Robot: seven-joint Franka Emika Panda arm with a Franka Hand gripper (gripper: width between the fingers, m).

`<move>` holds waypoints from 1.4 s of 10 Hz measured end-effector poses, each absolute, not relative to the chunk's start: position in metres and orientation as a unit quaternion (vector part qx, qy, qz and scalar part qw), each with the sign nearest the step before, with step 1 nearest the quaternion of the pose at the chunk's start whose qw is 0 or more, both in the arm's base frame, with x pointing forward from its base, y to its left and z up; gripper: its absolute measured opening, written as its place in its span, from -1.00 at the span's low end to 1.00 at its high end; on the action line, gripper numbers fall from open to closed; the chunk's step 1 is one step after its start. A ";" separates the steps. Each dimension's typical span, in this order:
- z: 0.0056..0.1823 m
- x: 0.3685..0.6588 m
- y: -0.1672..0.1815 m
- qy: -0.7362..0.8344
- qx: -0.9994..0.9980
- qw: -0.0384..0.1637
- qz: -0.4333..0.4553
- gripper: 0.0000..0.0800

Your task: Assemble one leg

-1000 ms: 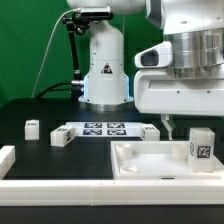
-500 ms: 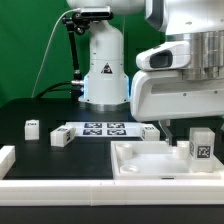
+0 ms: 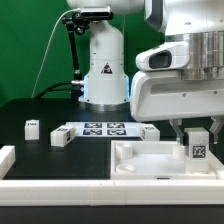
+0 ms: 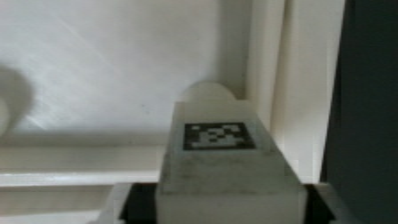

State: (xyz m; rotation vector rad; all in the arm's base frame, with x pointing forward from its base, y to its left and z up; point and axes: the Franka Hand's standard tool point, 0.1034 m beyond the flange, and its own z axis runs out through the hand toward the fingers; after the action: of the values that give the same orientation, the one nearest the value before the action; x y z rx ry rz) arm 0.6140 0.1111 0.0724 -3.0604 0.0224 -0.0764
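The pincer (image 3: 196, 136) grips the small white plastic block-shaped leg (image 3: 198, 150), standing upright in the large white square rimmed tray (image 3: 140, 158) near its right rim on the exterior view's right.

The leg (image 3: 197, 149) looks smooth matt white plastic, its tag printed black-and-white.

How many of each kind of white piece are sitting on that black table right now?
Small tagged legs: 4
Large tray-like part: 1
Marker board: 1
Rimmed edge pieces along the front: at least 1
Total: 7
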 end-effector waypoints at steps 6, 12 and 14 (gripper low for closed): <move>0.071 0.609 0.114 0.391 -0.918 0.060 -0.014 -0.27; 0.071 0.608 0.119 0.711 -0.701 0.066 0.006 -0.27; 0.071 0.608 0.119 0.750 -0.658 0.069 0.012 -0.25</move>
State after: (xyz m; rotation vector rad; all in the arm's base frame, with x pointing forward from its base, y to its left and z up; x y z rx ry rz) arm 0.6083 0.1187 0.0706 -1.9824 2.2571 0.0376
